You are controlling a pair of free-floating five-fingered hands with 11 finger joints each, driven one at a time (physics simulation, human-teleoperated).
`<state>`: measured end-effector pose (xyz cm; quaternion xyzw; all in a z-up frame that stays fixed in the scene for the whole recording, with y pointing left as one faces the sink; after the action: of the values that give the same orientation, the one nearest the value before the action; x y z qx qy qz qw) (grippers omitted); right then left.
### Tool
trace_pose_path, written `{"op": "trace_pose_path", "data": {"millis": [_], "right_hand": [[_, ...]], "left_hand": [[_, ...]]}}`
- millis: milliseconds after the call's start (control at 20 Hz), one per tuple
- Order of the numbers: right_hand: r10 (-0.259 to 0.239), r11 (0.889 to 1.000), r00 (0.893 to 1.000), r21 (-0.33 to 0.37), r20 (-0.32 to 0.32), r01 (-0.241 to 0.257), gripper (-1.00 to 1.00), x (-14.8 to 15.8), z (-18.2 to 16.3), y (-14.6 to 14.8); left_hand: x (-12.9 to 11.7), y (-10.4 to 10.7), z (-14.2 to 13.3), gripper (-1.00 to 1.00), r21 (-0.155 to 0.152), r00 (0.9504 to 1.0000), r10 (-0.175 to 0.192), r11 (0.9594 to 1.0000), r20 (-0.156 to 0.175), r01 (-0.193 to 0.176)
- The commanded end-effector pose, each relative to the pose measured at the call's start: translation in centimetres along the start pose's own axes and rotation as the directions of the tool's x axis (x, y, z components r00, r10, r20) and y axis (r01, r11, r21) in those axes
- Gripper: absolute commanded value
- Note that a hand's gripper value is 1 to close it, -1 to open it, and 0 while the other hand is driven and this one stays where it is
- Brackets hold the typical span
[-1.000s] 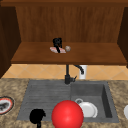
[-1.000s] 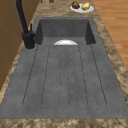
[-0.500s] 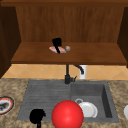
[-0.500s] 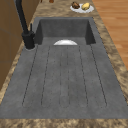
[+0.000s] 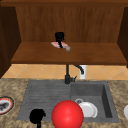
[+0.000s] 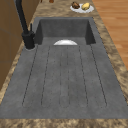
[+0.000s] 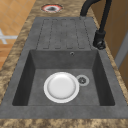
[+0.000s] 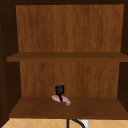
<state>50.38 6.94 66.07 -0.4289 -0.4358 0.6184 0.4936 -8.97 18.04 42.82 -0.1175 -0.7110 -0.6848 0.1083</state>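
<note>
Small visible changes across the last 1 s. In the front view the right hand is sitting a little higher and the pink item is tilting with it; the rest is sitting where it was.

- Right hand (image 5: 59, 37) is hanging over the lowest cabinet shelf (image 5: 95, 53), staying on the pink item (image 5: 55, 44). 1 dark finger is crossing the item's top, so I am reading this hand as closed on it in a narrow pinch, not spread wide. The upper view is showing the same: hand (image 8: 59, 89) above, item (image 8: 55, 97) tilting up off the shelf board, left of centre, grey tip pointing right.
- Left hand (image 5: 37, 116) is idling low at the sink's front left edge, just beside the red ball (image 5: 67, 115). I cannot tell how its fingers are standing.
- White plate (image 7: 61, 87) is lying in the basin next to the drain. The faucet (image 5: 67, 75) is standing behind it.

Judgement: since the hand and item are shifting upward, the item is coming up off the shelf with the hand in contact. It is lifting, so the work is moving on from the grasp.
</note>
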Motion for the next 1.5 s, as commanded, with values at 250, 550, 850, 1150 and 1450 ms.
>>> {"op": "trace_pose_path", "data": {"millis": [250, 550, 850, 1150, 1450], "right_hand": [[-0.059, 0.998, 0.998, 0.006, 0.015, 0.059, 1.00, -0.9, 4.2, -4.2], [-0.058, 0.998, 0.998, -0.002, 0.030, 0.058, 1.00, -1.1, 9.1, -6.8], [-0.105, 0.994, 0.994, -0.009, 0.028, 0.105, 1.00, -1.3, 14.6, -7.9], [-0.133, 0.991, 0.990, -0.014, 0.035, 0.134, 1.00, -1.2, 19.5, -7.5], [-0.077, 0.997, 0.997, -0.015, 0.021, 0.077, 1.00, -0.6, 23.6, -4.7]], "left_hand": [[0.0, 0.0, 0.0, 0.00, 0.000, 1.0000, 0.000, 1.0000, 0.000, 0.000], [0.0, 0.0, 0.0, 0.00, 0.000, 1.0000, 0.000, 1.0000, 0.000, 0.000], [0.0, 0.0, 0.0, 0.00, 0.000, 1.0000, 0.000, 1.0000, 0.000, 0.000], [0.0, 0.0, 0.0, 0.00, 0.000, 1.0000, 0.000, 1.0000, 0.000, 0.000], [0.0, 0.0, 0.0, 0.00, 0.000, 1.0000, 0.000, 1.0000, 0.000, 0.000]]}}
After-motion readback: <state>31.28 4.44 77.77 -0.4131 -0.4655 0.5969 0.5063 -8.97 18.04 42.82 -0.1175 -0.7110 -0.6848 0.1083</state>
